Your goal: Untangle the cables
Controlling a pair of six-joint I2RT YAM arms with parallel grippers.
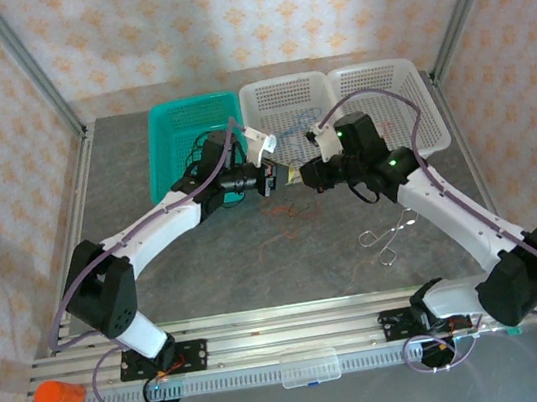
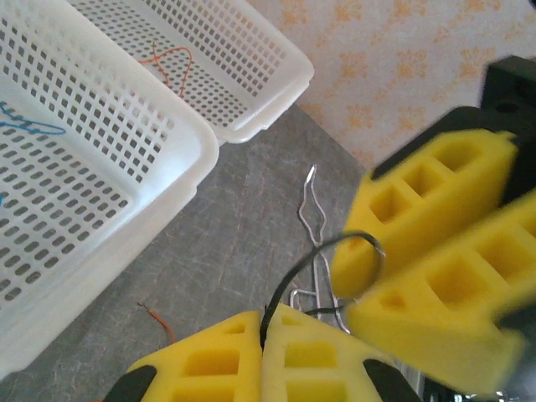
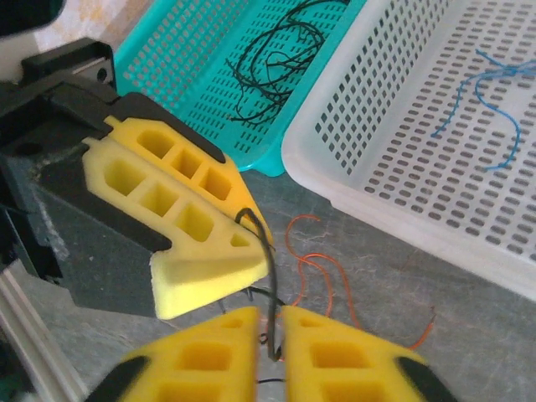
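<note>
Teal basket (image 1: 156, 149), middle white basket (image 1: 285, 107) and right white basket (image 1: 379, 79) stand behind silver forceps (image 1: 387, 235).

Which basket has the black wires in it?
The teal basket, the leftmost one, holds the black wires. The middle white basket has blue wire, and the right white basket has an orange wire.

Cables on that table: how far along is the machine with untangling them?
Not done yet: black cables lie in the teal basket, blue cables in the middle white basket, one red-orange cable in the far white basket. In hand: the left gripper is shut on a single black cable; the right gripper has its fingers slightly apart around it. Left: a few red-orange strands on the table.
</note>
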